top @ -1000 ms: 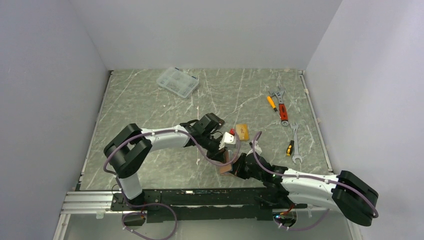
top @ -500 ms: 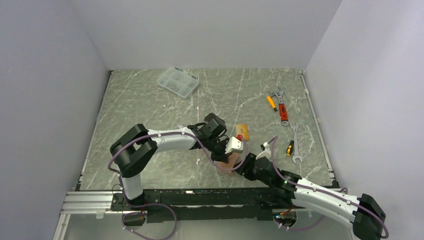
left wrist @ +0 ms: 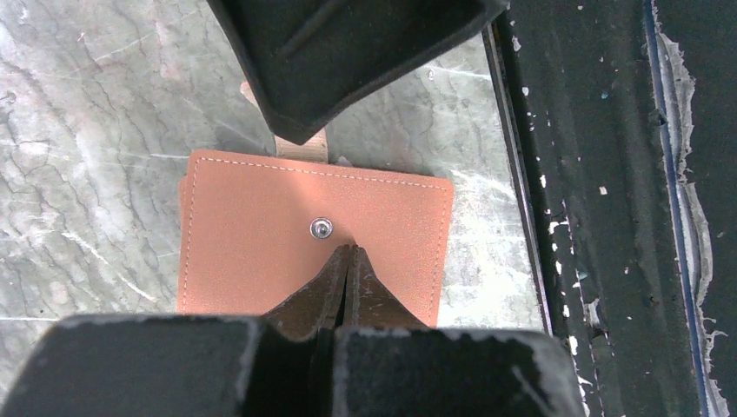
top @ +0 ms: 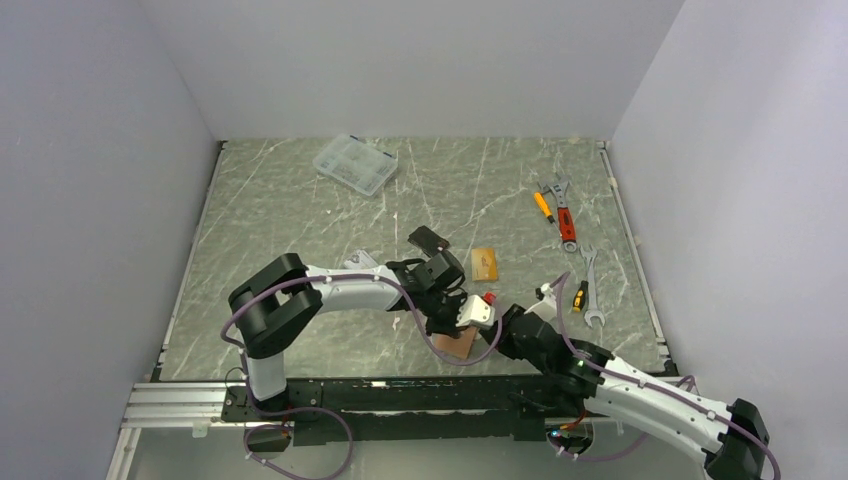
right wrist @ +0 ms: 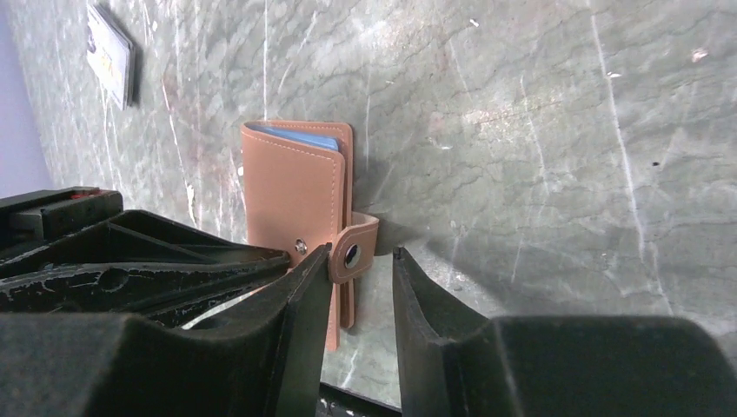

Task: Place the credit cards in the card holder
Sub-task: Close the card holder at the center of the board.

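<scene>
Now: holder pinned flat, tab between fingers

Near the front edge of the table (top: pixel 300 210), the left gripper (left wrist: pixel 348 254) presses its closed fingertips on one card holder (left wrist: pixel 261 226) lying flat, its long axis across the left wrist view. The right gripper (right wrist: pixel 361 252), narrowly parted, straddles the tab (right wrist: pixel 355 248), which points at it. A pale blue edge (right wrist: pixel 300 139) shows inside the holder. Two cards lie beyond: black card (top: pixel 428 239), orange-gold card (top: pixel 485 263).
</scene>
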Controlling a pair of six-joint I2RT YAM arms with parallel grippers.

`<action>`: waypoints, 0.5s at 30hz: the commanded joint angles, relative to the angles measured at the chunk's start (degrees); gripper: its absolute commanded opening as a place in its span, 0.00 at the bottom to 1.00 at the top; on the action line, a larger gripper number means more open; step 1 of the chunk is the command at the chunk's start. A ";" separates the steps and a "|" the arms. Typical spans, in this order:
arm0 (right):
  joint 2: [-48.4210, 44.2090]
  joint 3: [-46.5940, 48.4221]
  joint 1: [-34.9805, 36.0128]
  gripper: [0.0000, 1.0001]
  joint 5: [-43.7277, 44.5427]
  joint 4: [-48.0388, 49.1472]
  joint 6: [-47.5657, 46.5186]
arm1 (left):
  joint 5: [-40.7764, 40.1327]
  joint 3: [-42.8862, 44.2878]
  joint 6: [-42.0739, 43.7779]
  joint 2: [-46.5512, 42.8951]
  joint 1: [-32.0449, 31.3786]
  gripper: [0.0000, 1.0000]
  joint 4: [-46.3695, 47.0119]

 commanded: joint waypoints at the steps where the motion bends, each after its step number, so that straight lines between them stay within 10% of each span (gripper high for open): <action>1: -1.76 1.74 0.04 0.35 3.09 -4.66 -0.01 | -2.39 -0.63 1.87 -0.18 -0.63 0.00 -2.69; 10: 6.31 6.20 -0.52 0.40 2.88 -1.80 -3.73 | -6.32 1.03 1.45 -0.34 -0.96 0.00 -3.11; 15: 7.43 7.43 -1.29 0.25 3.69 -2.26 -3.61 | -7.08 2.08 1.81 -1.77 -1.31 0.00 -5.24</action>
